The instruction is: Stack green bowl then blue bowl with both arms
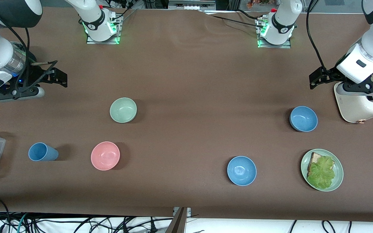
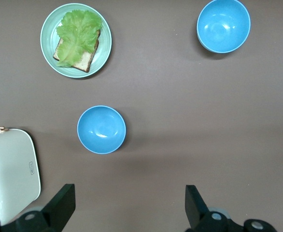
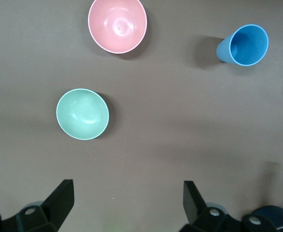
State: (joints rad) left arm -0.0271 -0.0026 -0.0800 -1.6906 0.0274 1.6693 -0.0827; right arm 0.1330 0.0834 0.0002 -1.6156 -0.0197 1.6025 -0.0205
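Nothing is stacked yet. My right hand [image 3: 127, 203] hangs spread, the green bowl [image 3: 82, 114] just ahead; my left hand [image 2: 129, 205] hangs spread, a blue bowl [image 2: 101, 129] just ahead. Next: descend, pinch rims.

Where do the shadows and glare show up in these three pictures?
Front view: soft shadows beside the green bowl and pink bowl. Left wrist view: faint sheen inside the blue bowl. Right wrist view: the blue cup casts a dark shadow on the table.
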